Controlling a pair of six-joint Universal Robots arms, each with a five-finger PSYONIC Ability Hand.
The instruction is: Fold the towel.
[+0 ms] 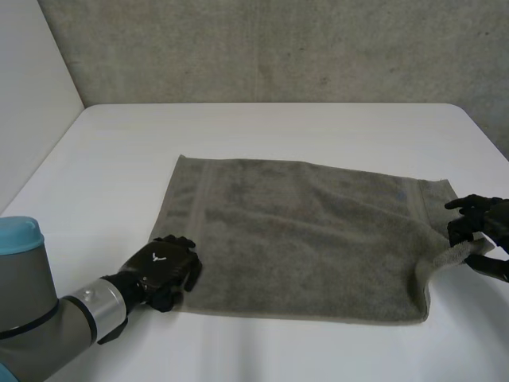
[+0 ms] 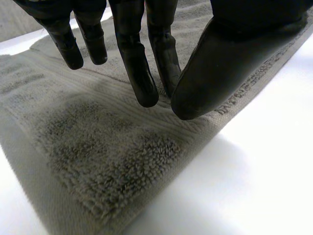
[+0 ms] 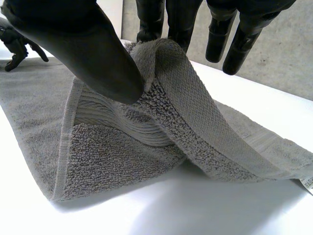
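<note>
- Towel [image 1: 302,239]: grey terry, spread mostly flat in a single layer across the middle of the white tabletop [image 1: 278,127], its long side running from left to right.
- Left hand [image 1: 163,267] sits at the towel's near-left corner. In the left wrist view its fingers [image 2: 142,73] are nearly straight, and their tips and the thumb rest on top of the ribbed band by that corner without gripping it.
- Right hand [image 1: 481,227] is at the towel's right edge, close to the near-right corner. In the right wrist view its thumb [image 3: 93,54] presses a raised fold of the hem against the fingers, grasping the towel.
- The pinched edge stands up off the tabletop, and the cloth below it bunches into a ridge.
</note>
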